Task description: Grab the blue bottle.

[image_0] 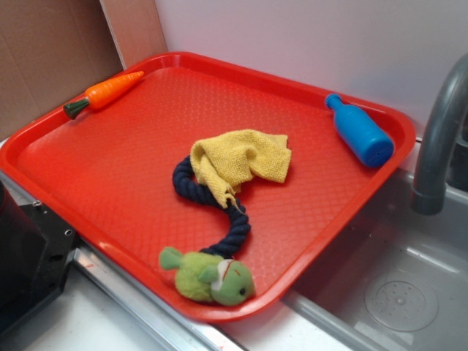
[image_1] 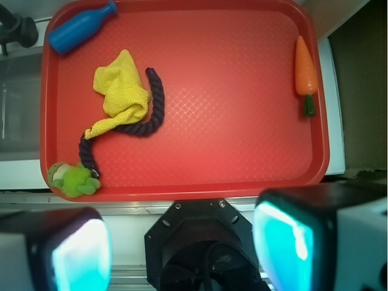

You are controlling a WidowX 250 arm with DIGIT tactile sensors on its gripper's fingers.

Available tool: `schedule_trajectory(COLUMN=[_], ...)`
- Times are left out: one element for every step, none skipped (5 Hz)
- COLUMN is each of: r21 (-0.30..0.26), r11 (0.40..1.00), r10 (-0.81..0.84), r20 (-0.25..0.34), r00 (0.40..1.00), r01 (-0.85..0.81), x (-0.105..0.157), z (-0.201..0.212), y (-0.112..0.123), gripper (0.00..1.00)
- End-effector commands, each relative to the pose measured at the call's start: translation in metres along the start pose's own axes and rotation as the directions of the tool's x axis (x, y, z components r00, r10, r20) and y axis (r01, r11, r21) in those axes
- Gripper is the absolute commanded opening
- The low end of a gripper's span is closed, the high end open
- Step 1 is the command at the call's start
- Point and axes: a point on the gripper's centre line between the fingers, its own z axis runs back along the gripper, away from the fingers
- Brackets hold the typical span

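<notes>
Starting at the left of the exterior view, the toy carrot [image_0: 104, 91] lies along the far-left rim of the red tray [image_0: 110, 168], its green stem pointing outward. Moving in toward the middle, the yellow cloth [image_0: 241, 162] sits crumpled and draped over the upper part of the dark navy rope [image_0: 219, 219], which curls down to the green plush toy [image_0: 210, 278] resting against the near rim. Over on the right, the blue bottle [image_0: 360, 131] lies on its side in the far-right corner of the tray, cap toward the wall, close against the rim. Just beyond it stands the grey faucet [image_0: 439, 139] over the sink [image_0: 395, 292]. From the wrist view, the gripper [image_1: 182, 248] hangs outside the tray's near edge, its two fingers [image_1: 285, 245] spread wide apart with nothing between them, and the bottle is well away in the top-left corner.
</notes>
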Motion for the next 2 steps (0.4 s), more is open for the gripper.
schedule_trajectory(r21=[0.0,-0.057], r11=[1.0,0.966], r10=[0.0,0.252], r20=[0.0,0.026], r00=[1.0,0.967], r01=[0.0,-0.25], x=[0.0,0.024], z=[0.0,-0.003], y=[0.0,-0.02], gripper=[1.0,1.0])
